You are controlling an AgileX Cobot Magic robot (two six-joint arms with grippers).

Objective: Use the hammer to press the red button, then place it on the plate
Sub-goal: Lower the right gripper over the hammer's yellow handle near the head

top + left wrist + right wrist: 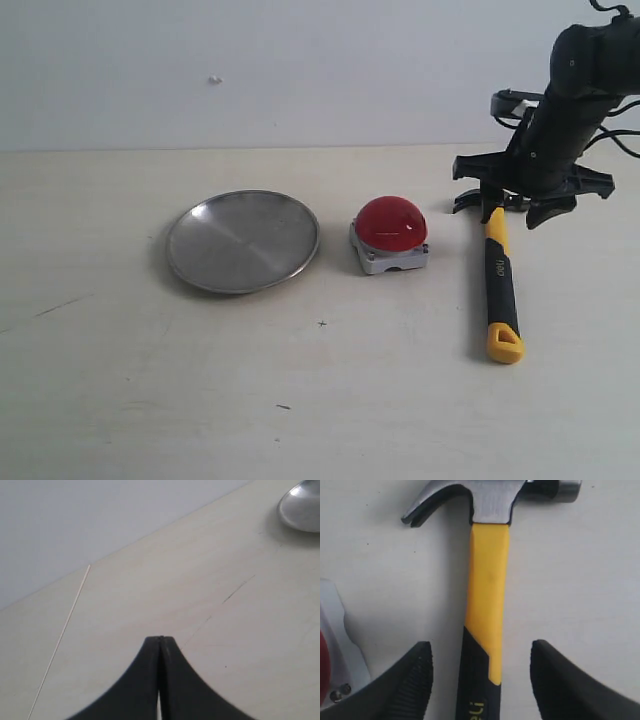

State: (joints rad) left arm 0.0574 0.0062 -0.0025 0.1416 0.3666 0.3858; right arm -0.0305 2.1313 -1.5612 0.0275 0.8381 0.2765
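The hammer (pixel 500 283) lies flat on the table at the right, its dark steel head to the rear and its yellow looped end to the front. My right gripper (pixel 520 207) hangs open over the upper handle near the head. In the right wrist view the yellow-and-black handle (pixel 487 610) runs between the two spread fingers (pixel 415 675) without touching either. The red button (pixel 390 224) on its grey base sits left of the hammer. The silver plate (pixel 243 240) lies further left. My left gripper (pixel 160 640) is shut on nothing over bare table.
A pale wall rises behind the light wooden table (pixel 300 400). In the left wrist view the plate's rim (pixel 300 510) shows at one corner, and a thin pale line (pixel 65 630) runs across the tabletop.
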